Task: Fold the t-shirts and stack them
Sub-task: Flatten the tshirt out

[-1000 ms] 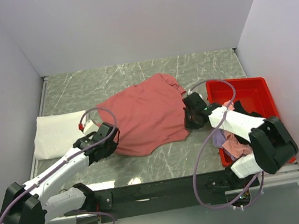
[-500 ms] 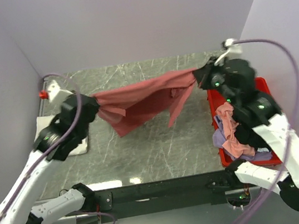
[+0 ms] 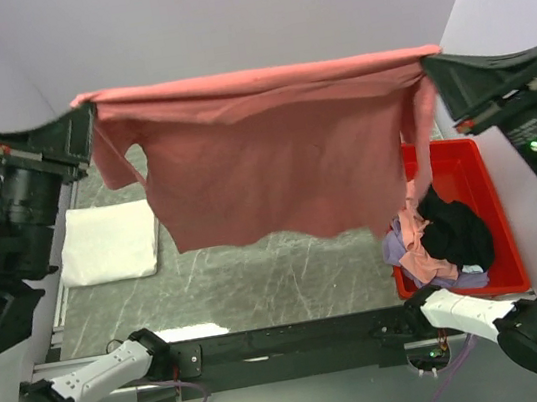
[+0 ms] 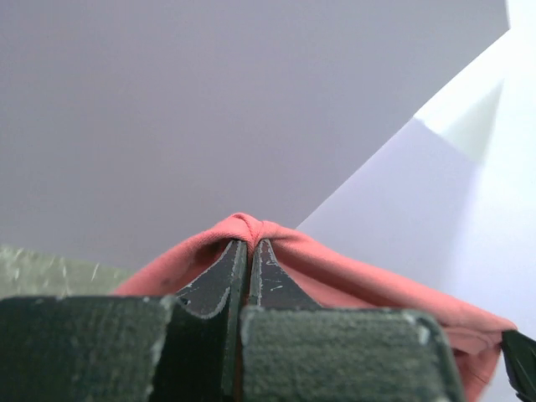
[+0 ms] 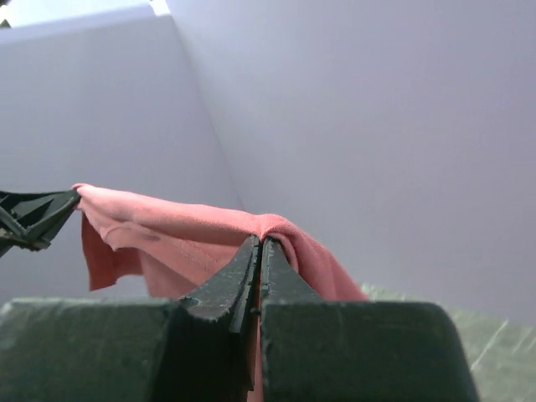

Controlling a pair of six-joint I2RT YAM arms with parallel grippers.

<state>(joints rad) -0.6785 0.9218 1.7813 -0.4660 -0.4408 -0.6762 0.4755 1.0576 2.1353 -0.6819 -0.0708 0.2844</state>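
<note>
The left gripper [image 3: 85, 109] and right gripper [image 3: 427, 64] each pinch tight on the red t-shirt [image 3: 273, 160], spread from 9 to 3 o'clock.

Overhead rear view, close wrist views (shirt [image 3: 273, 165] common)

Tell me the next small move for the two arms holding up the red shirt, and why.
Probably lower both arms together to lay the dusty red t-shirt flat on the table between the white t-shirt and the red tray. The left gripper and right gripper each pinch its top edge, so it hangs spread out in the air.
</note>
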